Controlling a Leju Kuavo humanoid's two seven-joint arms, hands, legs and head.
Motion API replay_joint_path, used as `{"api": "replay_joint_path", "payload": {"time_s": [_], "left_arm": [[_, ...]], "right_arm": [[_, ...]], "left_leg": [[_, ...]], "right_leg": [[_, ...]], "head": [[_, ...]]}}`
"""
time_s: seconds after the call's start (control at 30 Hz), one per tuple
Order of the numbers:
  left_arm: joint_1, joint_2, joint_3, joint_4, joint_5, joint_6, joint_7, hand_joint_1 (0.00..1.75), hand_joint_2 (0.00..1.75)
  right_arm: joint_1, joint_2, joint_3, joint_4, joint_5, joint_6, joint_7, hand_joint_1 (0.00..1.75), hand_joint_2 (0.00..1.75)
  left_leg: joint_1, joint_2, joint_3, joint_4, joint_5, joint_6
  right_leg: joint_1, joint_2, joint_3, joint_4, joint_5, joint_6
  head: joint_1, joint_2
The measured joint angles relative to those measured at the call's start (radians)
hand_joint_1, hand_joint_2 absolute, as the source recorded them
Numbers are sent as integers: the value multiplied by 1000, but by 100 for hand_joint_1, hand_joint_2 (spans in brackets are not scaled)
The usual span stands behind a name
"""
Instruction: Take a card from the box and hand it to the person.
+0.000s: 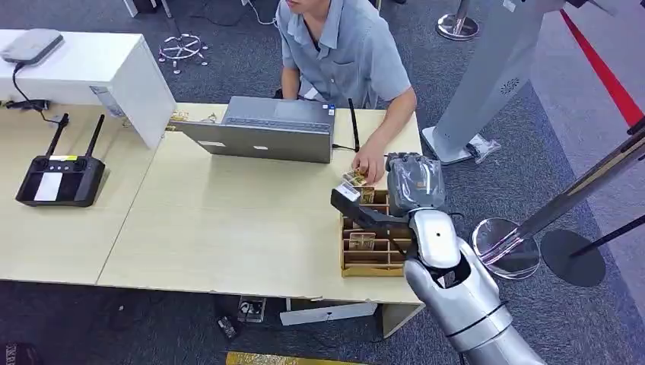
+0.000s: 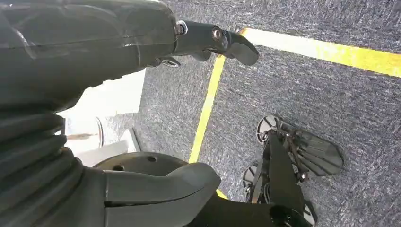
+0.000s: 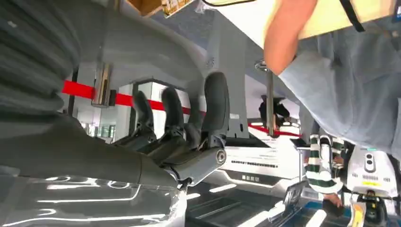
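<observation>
A wooden compartment box (image 1: 366,265) stands at the table's near right corner, with cards (image 1: 362,240) upright in its slots. My right hand (image 1: 414,182) hovers just past the box's far right corner, its fingers (image 3: 208,106) spread with nothing between them. Right beside it, the person's hand (image 1: 370,164) holds a patterned card (image 1: 354,179) just above the box's far edge. The person's forearm (image 3: 283,33) passes close in front of my right hand. My left hand (image 2: 94,61) hangs by my side over the carpet and holds nothing.
A grey laptop (image 1: 266,129) sits in front of the seated person. A black controller (image 1: 59,179) lies on the left table, near a white cabinet (image 1: 99,68). Stanchion bases (image 1: 506,247) and a red belt (image 1: 601,68) stand to the right of the table.
</observation>
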Motion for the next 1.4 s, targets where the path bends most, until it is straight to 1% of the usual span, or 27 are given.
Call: {"api": "replay_joint_path", "payload": {"time_s": [0.13, 0.2, 0.37, 0.4, 0.57, 0.63, 0.77, 0.83, 1.07, 1.13, 1.17, 1.2, 1.27, 1.4], "left_arm": [[0, 3, -1, 0, 0, -2, 0, 0, 175], [0, 4, -6, 0, 0, -4, 0, 0, 175], [0, 7, -16, 0, -4, -9, 1, 0, 175], [0, 8, -16, 0, -4, -9, 1, 0, 175], [0, 10, -19, 0, -4, -11, 1, 0, 175], [0, 10, -21, 0, -4, -11, 1, 0, 175], [0, 13, -23, 0, -5, -15, 1, 0, 175], [0, 14, -23, 0, -7, -17, 1, 0, 175], [0, 14, -23, 0, -7, -19, 1, 0, 175], [0, 15, -24, 0, -7, -21, 1, 0, 175], [0, 15, -24, 0, -8, -21, 1, 0, 175], [0, 15, -24, 0, -8, -21, 1, 0, 175], [0, 16, -24, 0, -10, -23, 1, 0, 175], [0, 18, -24, 0, -11, -27, 1, 0, 175]], "right_arm": [[-6, 0, 6, 24, 0, 7, 0, 91, 175], [-7, 0, 10, 37, 0, 8, 0, 103, 175], [-7, -1, 11, 54, 1, 14, 0, 112, 175], [-7, -2, 11, 57, 2, 14, 0, 108, 175], [-7, -4, 11, 71, 7, 25, 5, 112, 175], [-7, -5, 11, 77, 9, 28, 6, 108, 175], [-7, -6, 12, 89, 13, 32, 8, 110, 175], [-7, -7, 12, 95, 13, 34, 8, 105, 175], [-7, -9, 12, 112, 16, 43, 11, 106, 175], [-8, -9, 12, 118, 17, 46, 14, 103, 175], [-8, -10, 12, 120, 19, 47, 14, 103, 175], [-8, -10, 12, 122, 19, 48, 14, 106, 175], [-8, -10, 12, 127, 22, 48, 17, 106, 175], [-8, -10, 11, 136, 24, 49, 21, 91, 175]], "left_leg": [[0, 0, 0, 0, 0, 0], [0, 0, 0, 0, 0, 0], [0, 0, 0, 0, 0, 0], [0, 0, 0, 0, 0, 0], [0, 0, 0, 0, 0, 0], [0, 0, 0, 0, 0, 0], [0, 0, 0, 0, 0, 0], [0, 0, 0, 0, 0, 0], [0, 0, 0, 0, 0, 0], [0, 0, 0, 0, 0, 0], [0, 0, 0, 0, 0, 0], [0, 0, 0, 0, 0, 0], [0, 0, 0, 0, 0, 0], [0, 0, 0, 0, 0, 0]], "right_leg": [[0, 0, 0, 0, 0, 0], [0, 0, 0, 0, 0, 0], [0, 0, 0, 0, 0, 0], [0, 0, 0, 0, 0, 0], [0, 0, 0, 0, 0, 0], [0, 0, 0, 0, 0, 0], [0, 0, 0, 0, 0, 0], [0, 0, 0, 0, 0, 0], [0, 0, 0, 0, 0, 0], [0, 0, 0, 0, 0, 0], [0, 0, 0, 0, 0, 0], [0, 0, 0, 0, 0, 0], [0, 0, 0, 0, 0, 0], [0, 0, 0, 0, 0, 0]], "head": [[0, 0], [0, 0], [0, 0], [0, 0], [0, 0], [0, 0], [0, 0], [0, 0], [0, 0], [0, 0], [0, 0], [0, 0], [0, 0], [0, 0]]}}
